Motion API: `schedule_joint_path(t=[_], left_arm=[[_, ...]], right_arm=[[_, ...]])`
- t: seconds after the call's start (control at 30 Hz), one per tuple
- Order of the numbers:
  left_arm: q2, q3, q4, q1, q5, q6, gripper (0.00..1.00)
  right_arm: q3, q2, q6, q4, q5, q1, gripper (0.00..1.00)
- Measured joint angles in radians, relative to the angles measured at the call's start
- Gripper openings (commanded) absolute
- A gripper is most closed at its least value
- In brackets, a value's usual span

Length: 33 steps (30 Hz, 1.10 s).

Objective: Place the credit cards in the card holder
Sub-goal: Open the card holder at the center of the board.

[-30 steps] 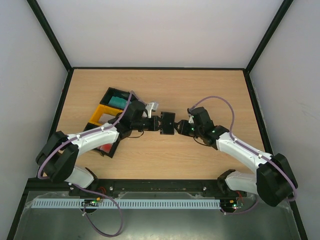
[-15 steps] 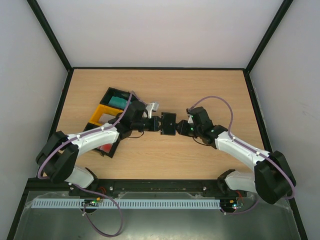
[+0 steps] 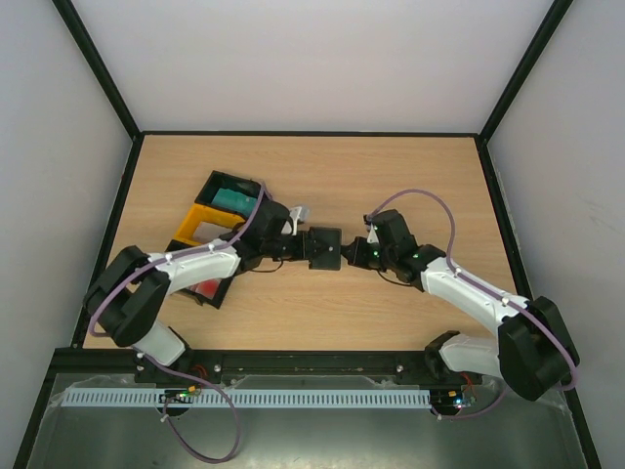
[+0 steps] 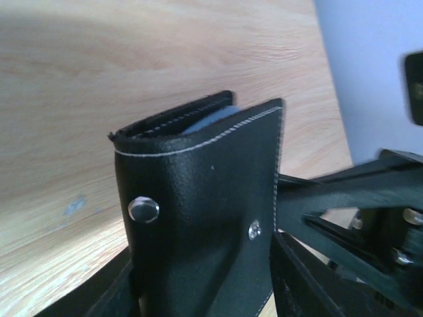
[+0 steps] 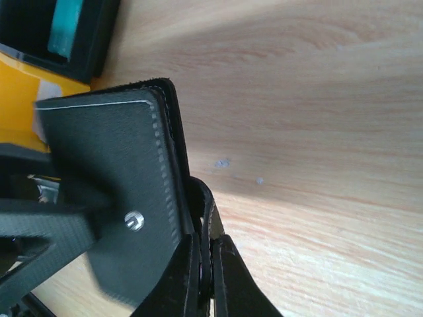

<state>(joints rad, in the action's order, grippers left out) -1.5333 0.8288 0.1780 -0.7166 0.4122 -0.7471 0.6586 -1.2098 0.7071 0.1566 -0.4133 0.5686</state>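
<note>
The black card holder [image 3: 322,246] is held above the table between both grippers. My left gripper [image 3: 296,244] is opening around it from the left; in the left wrist view the holder [image 4: 198,185] fills the space between that gripper's fingers [image 4: 205,271], and a bluish-grey card edge [image 4: 211,121] shows between its flaps. My right gripper [image 3: 354,252] is shut on the holder's clasp strap [image 5: 210,211], pinched between its fingers [image 5: 206,264]. A teal card [image 3: 231,198], a whitish card [image 3: 210,231] and a red card [image 3: 207,289] lie in the trays. A whitish-grey piece [image 3: 297,211] shows beside the left gripper.
A row of open trays stands on the left: black [image 3: 217,184], yellow [image 3: 191,217], black [image 3: 219,297]. The black tray [image 5: 99,39] and yellow tray [image 5: 20,86] show in the right wrist view. Black-edged walls close off the table.
The left arm has swung and its gripper turned. The card holder has shifted slightly left and down and turned. The right gripper has closed on the strap.
</note>
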Motion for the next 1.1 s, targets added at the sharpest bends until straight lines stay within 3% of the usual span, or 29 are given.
schedule_joint_path(t=[0.37,0.83,1.1], left_arm=[[-0.108,-0.075,-0.023,0.0,-0.057,-0.055,0.81],[0.003,-0.092,0.001,0.0,-0.142,-0.056,0.82],[0.004,-0.092,-0.003,0.0,-0.173,-0.046,0.77]], right_arm=[[0.005,-0.028,0.0,0.118,-0.039,0.0,0.02],[0.109,-0.071,-0.019,0.124,-0.135,0.0,0.02],[0.122,-0.105,-0.072,0.186,0.006,0.0,0.02]])
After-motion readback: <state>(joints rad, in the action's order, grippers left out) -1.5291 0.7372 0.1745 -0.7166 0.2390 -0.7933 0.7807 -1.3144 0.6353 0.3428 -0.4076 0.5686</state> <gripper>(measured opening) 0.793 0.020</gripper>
